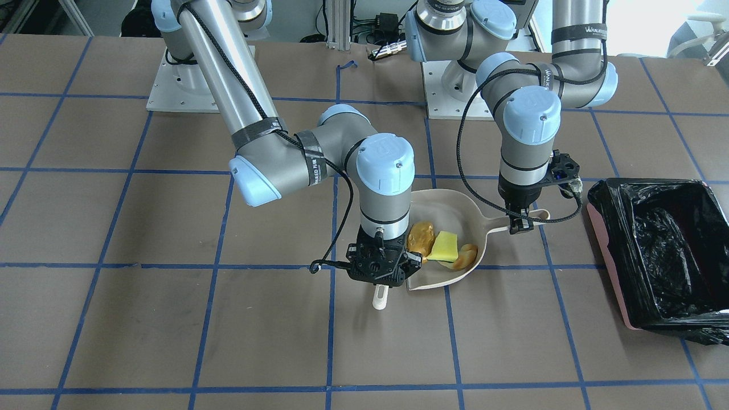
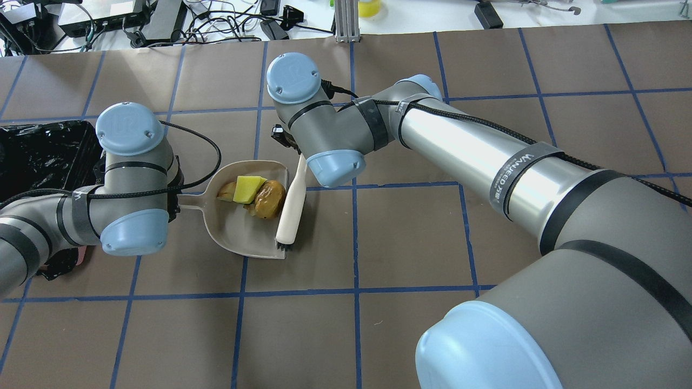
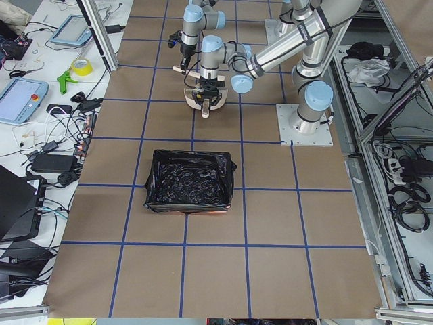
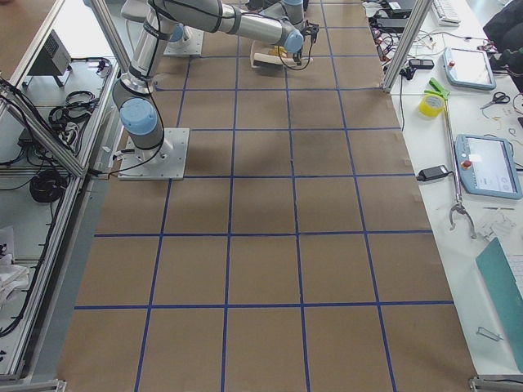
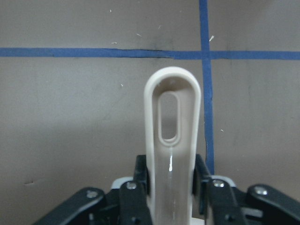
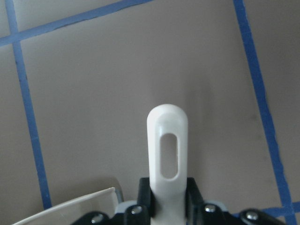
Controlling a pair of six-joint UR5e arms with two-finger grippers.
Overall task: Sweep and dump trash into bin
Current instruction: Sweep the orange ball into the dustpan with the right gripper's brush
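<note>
The beige dustpan (image 1: pixel 450 205) is held up above the table. In it lie the trash scraps: an amber wad (image 1: pixel 421 238), a yellow-green sponge block (image 1: pixel 444 246) and an orange-cream peel (image 1: pixel 464 255). My left gripper (image 1: pixel 521 221) is shut on the dustpan's handle (image 5: pixel 172 131). My right gripper (image 1: pixel 379 267) is shut on the white brush's handle (image 6: pixel 167 154). The brush (image 2: pixel 291 208) stands along the pan's open edge, next to the wad (image 2: pixel 269 199). The bin (image 1: pixel 612 273), pink-sided with a black bag, stands apart from the pan on my left, also in the overhead view (image 2: pixel 43 154).
The brown table is marked with a blue tape grid (image 1: pixel 330 341). The two arm base plates (image 1: pixel 171 85) stand at the robot's side. Cables and devices (image 2: pixel 162 21) lie along the far edge beyond the table.
</note>
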